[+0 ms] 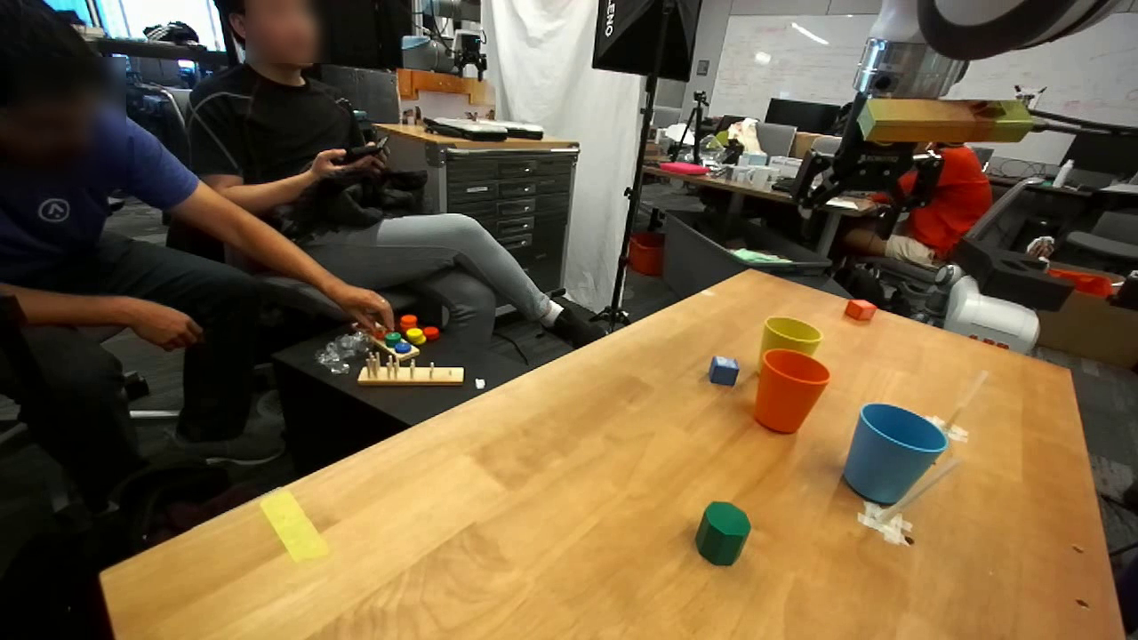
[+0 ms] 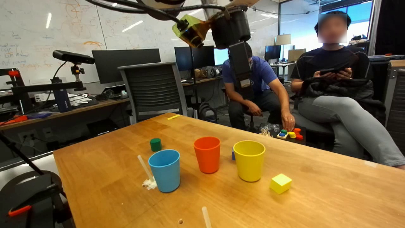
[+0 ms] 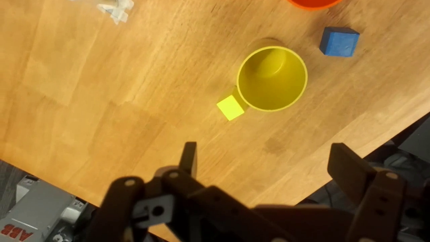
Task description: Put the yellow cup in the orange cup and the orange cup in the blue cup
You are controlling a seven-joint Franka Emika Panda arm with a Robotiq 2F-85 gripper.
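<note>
In both exterior views we look slantwise down over the table (image 1: 533, 533), man in black (image 2: 330, 60) beyond. Wrist view: nearer, steeply down, gripper (image 3: 263, 154) spanning 6 o'clock. All three share the yellow cup (image 3: 272, 79).

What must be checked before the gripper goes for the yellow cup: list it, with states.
1. Gripper open: ok, jaws wide apart.
2. Yellow cup upright and empty: ok.
3. Yellow cup between the jaws: not ok, beyond them in the wrist view.
4. Space beside the yellow cup: not ok, yellow block sits close by and may interfere.
5. Orange cup and blue cup upright: ok in both exterior views.
6. Orange cup empty: cannot tell, its floor is hidden.
</note>
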